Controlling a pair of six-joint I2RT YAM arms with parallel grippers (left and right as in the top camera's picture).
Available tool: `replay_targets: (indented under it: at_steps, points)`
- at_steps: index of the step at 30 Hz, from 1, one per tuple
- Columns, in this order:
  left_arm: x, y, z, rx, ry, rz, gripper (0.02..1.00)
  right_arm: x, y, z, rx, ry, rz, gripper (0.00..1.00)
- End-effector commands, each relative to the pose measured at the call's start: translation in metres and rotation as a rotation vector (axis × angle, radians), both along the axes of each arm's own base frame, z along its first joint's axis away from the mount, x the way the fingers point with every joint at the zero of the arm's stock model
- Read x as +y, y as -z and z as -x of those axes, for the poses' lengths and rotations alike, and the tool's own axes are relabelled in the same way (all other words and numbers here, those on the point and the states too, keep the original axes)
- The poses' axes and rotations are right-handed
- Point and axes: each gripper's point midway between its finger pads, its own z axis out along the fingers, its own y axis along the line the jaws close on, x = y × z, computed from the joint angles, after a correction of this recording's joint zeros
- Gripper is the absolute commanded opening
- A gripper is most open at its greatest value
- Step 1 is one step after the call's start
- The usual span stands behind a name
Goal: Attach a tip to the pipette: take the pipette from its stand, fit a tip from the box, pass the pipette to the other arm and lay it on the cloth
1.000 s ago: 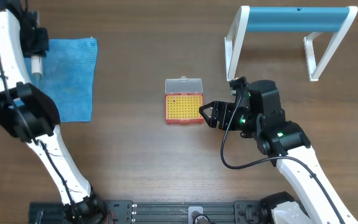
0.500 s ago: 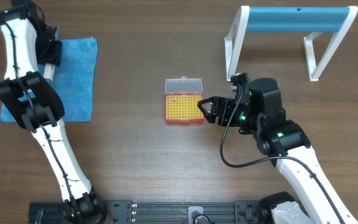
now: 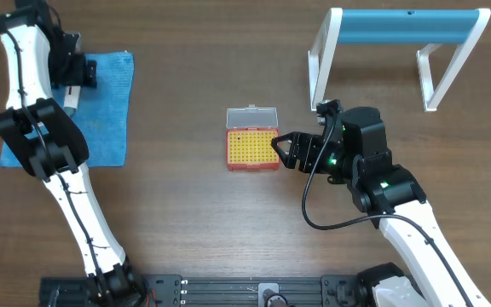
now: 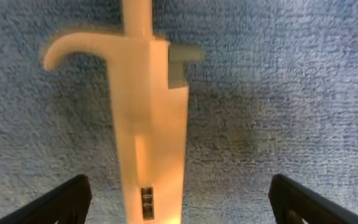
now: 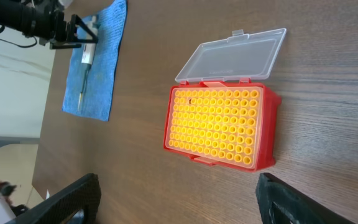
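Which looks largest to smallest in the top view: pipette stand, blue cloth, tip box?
Roughly tied: pipette stand and blue cloth; the stand sits higher, the left arm hides some cloth.
Smallest: tip box.

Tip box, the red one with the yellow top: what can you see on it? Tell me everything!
The tip box has a red plastic base and a yellow rack with small round openings in neat rows; one opening near the hinge looks dark. Its clear lid is flipped fully open behind it. It stands flat on the brown wooden table and touches nothing else. The right gripper, open, faces it from close by without touching.
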Motion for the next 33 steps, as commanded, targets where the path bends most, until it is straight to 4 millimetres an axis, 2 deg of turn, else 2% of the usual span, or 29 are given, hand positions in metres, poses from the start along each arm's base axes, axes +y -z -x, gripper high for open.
replay_targets:
  at_steps: [1,2,4,6,8,9,10,11,12,13,15,17,19,21,22,24,26,27,28,29,33]
  points:
    - [-0.027,-0.132,-0.007,-0.232,-0.058,0.09,0.932,-0.032,-0.046,-0.007,-0.232,0.106,0.075,0.822]
    - [-0.032,-0.157,-0.005,-0.279,-0.082,0.1,0.932,-0.041,-0.054,-0.004,-0.28,0.129,0.11,0.82]
    - [-0.047,-0.215,0.026,-0.327,-0.13,0.109,0.93,-0.063,-0.066,0.016,-0.331,0.192,0.185,0.82]
    - [-0.066,-0.293,0.052,-0.508,-0.118,0.112,0.932,-0.072,-0.077,0.042,-0.387,0.183,0.211,0.82]
    - [-0.081,-0.356,0.087,-0.657,-0.143,0.094,0.932,-0.077,-0.077,0.062,-0.409,0.159,0.246,0.822]
    - [-0.098,-0.392,0.117,-0.751,-0.131,0.106,0.93,-0.08,-0.077,0.072,-0.428,0.138,0.269,0.82]
    - [-0.125,-0.423,0.155,-0.835,-0.086,0.152,0.93,-0.083,-0.079,0.085,-0.471,0.106,0.306,0.82]
    - [-0.142,-0.434,0.183,-0.869,-0.062,0.177,0.93,-0.085,-0.077,0.092,-0.494,0.081,0.335,0.82]
    - [-0.155,-0.438,0.212,-0.885,-0.055,0.179,0.93,-0.087,-0.077,0.1,-0.512,0.068,0.351,0.822]
    - [-0.174,-0.424,0.266,-0.879,-0.059,0.174,0.932,-0.088,-0.074,0.104,-0.577,0.008,0.421,0.822]
    - [-0.192,-0.389,0.312,-0.842,-0.067,0.19,0.939,-0.091,-0.058,0.102,-0.584,-0.041,0.502,0.831]
    - [-0.207,-0.348,0.347,-0.813,-0.075,0.209,0.936,-0.092,-0.049,0.101,-0.562,-0.044,0.509,0.831]
    - [-0.23,-0.314,0.366,-0.806,-0.04,0.301,0.939,-0.091,-0.049,0.101,-0.559,-0.045,0.505,0.831]
    - [-0.232,-0.286,0.37,-0.754,-0.056,0.322,0.936,-0.096,-0.048,0.099,-0.555,-0.025,0.527,0.886]
    - [-0.231,-0.266,0.368,-0.69,-0.076,0.342,0.936,-0.1,-0.044,0.098,-0.546,-0.009,0.546,0.886]
    - [-0.229,-0.24,0.363,-0.614,-0.098,0.366,0.936,-0.104,-0.047,0.093,-0.56,0.014,0.565,0.886]
    - [-0.23,-0.213,0.365,-0.521,-0.125,0.394,0.936,-0.103,-0.048,0.093,-0.565,0.016,0.564,0.884]
    - [-0.23,-0.212,0.364,-0.523,-0.111,0.39,0.936,-0.103,-0.048,0.093,-0.565,0.016,0.564,0.884]
    - [-0.238,-0.219,0.36,-0.568,-0.002,0.412,0.996,-0.103,-0.048,0.093,-0.565,0.016,0.564,0.888]
    - [-0.244,-0.224,0.357,-0.594,0.036,0.443,0.996,-0.103,-0.048,0.093,-0.565,0.016,0.564,0.886]
    - [-0.247,-0.226,0.356,-0.604,0.044,0.462,0.998,-0.103,-0.048,0.093,-0.565,0.016,0.564,0.886]
